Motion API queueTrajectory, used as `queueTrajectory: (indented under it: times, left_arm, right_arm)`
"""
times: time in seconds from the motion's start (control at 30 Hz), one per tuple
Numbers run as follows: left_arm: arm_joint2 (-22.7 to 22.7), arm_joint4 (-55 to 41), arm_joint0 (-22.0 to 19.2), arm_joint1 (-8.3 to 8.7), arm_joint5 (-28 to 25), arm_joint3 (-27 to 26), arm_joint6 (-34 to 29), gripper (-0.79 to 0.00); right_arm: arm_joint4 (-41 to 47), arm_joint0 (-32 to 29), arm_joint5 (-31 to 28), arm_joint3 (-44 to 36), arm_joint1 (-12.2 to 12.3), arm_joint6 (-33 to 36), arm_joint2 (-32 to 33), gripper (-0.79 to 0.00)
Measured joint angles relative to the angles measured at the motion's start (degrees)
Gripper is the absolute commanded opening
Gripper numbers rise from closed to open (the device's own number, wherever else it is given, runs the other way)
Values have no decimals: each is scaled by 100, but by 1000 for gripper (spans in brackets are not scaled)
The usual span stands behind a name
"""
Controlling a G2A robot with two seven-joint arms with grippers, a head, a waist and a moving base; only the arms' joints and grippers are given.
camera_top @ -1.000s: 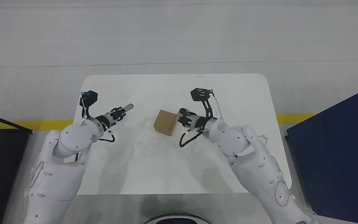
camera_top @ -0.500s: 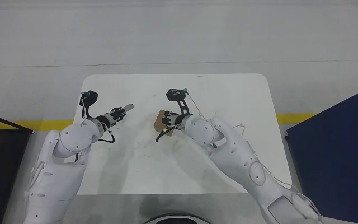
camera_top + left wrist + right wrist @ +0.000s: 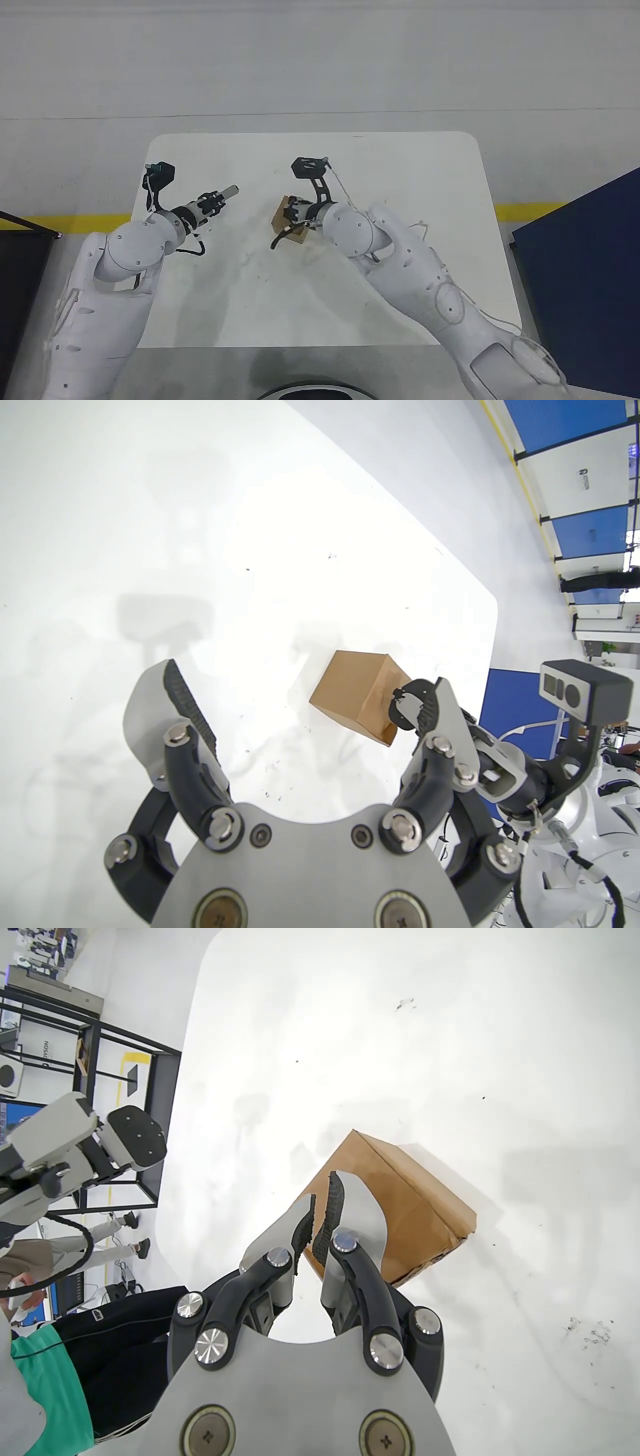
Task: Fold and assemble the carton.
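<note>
- My left gripper (image 3: 300,687) hangs over the left side of the white table (image 3: 420,170), fingers wide apart, holding nothing.
- The brown carton (image 3: 345,695) sits near the table's middle.
- My right gripper (image 3: 323,1187) has its fingers almost closed, tips touching the carton's side.
- Grey floor (image 3: 320,60) lies around, with a blue panel (image 3: 590,290) far right.

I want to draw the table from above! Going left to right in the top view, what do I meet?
left gripper → carton → dark blue board. The right gripper overlaps the carton, so it is skipped.
</note>
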Motion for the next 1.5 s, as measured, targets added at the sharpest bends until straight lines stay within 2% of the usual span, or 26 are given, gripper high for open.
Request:
queueTrajectory:
  times: [0.23,0.37,0.5,0.63,0.83,0.97,1.2,1.37,1.5]
  left_arm:
    - [0,0,0,0,0,0,0,0]
    - [0,0,0,0,0,0,0,0]
    - [0,0,0,0,0,0,0,0]
    - [0,0,0,0,0,0,0,0]
    - [0,0,0,0,0,0,0,0]
    - [0,0,0,0,0,0,0,0]
    - [0,0,0,0,0,0,0,0]
    - [0,0,0,0,0,0,0,0]
    - [0,0,0,0,0,0,0,0]
  right_arm:
    - [6,156,113,347,-69,229,-87,-785]
    - [189,81,-137,258,-79,98,12,-785]
    - [300,-325,-451,-225,56,-10,523,-785]
    - [289,-883,-519,-663,222,-79,1185,-785]
    - [613,-1447,-785,-617,363,97,1900,-785]
    - [649,-1362,-753,-252,351,326,1777,-785]
    - [830,-762,-859,541,150,380,996,-785]
    - [924,-626,-857,644,71,143,794,-785]
    - [910,-862,-689,372,103,-228,989,-785]
